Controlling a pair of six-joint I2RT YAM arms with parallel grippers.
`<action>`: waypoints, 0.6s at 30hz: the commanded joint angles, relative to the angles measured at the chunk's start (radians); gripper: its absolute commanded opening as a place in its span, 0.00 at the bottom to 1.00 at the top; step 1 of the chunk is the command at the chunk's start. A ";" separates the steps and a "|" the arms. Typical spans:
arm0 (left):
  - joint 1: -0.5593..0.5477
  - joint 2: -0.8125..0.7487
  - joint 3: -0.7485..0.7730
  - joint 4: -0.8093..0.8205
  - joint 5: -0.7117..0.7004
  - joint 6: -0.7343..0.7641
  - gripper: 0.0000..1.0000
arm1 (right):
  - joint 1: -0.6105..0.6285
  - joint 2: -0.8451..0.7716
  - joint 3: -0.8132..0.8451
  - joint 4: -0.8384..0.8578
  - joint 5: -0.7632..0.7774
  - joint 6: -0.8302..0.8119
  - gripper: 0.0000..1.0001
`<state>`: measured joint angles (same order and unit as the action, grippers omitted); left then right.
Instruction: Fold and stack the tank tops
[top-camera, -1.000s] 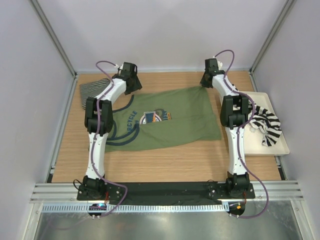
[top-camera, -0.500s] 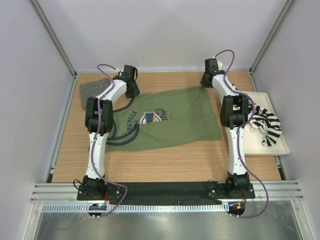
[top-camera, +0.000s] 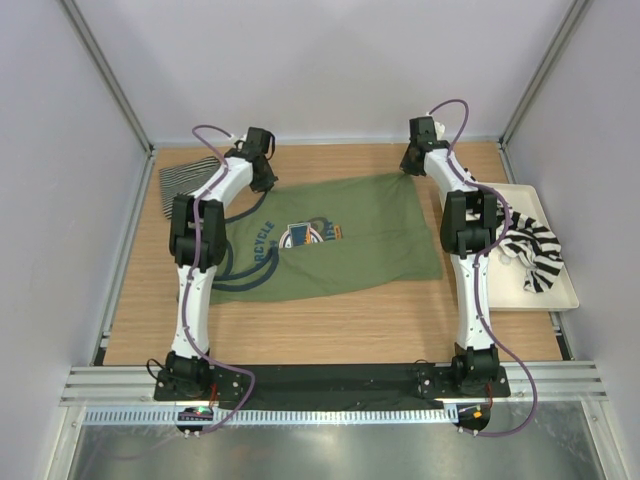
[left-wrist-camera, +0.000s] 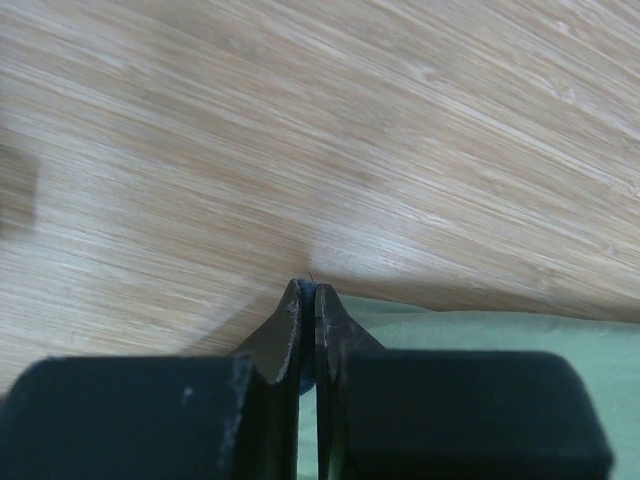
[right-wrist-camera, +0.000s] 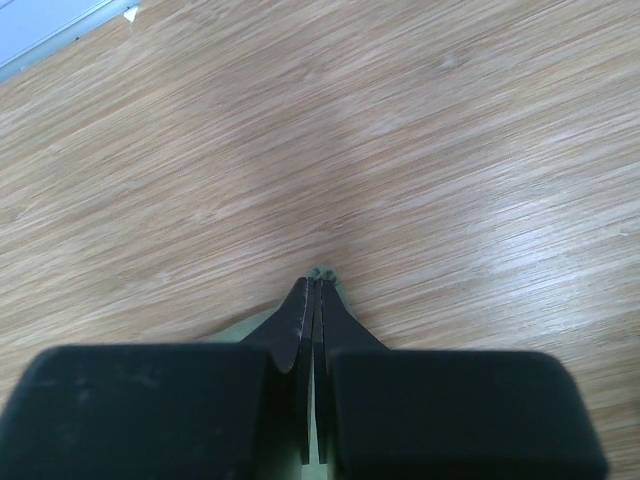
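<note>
The olive green tank top (top-camera: 335, 245) lies folded lengthwise on the middle of the wooden table, its near part over some of the print. My left gripper (top-camera: 263, 180) is shut on its far left edge; in the left wrist view the jaws (left-wrist-camera: 307, 291) pinch the dark trim, with green cloth (left-wrist-camera: 480, 335) to their right. At the far right corner my right gripper (top-camera: 408, 168) is shut on the same top, and a nub of green (right-wrist-camera: 323, 271) pokes out past its tips (right-wrist-camera: 318, 283). The pinstriped tank top (top-camera: 185, 178) lies at the far left. The broad-striped tank top (top-camera: 530, 255) sits bunched on the tray.
A cream rectangular tray (top-camera: 562, 298) stands at the right edge of the table. Grey walls with metal posts close in the back and both sides. Both arm bases are bolted to the black rail (top-camera: 330, 380) at the near edge.
My left gripper has closed onto the far left edge of the green top. The right gripper and the cloth have not visibly moved.
</note>
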<state>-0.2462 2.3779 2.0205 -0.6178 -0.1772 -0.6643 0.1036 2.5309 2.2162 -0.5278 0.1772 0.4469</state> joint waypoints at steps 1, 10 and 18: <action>0.008 -0.058 0.034 -0.007 -0.059 0.046 0.00 | 0.004 -0.112 0.007 0.034 0.013 -0.011 0.01; -0.004 -0.146 -0.048 0.026 -0.096 0.078 0.00 | 0.005 -0.239 -0.139 0.109 -0.001 0.016 0.01; -0.044 -0.235 -0.144 0.029 -0.140 0.088 0.00 | 0.004 -0.406 -0.341 0.157 -0.002 0.036 0.01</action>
<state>-0.2687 2.2311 1.9102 -0.6086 -0.2565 -0.5976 0.1085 2.2314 1.9282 -0.4236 0.1650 0.4683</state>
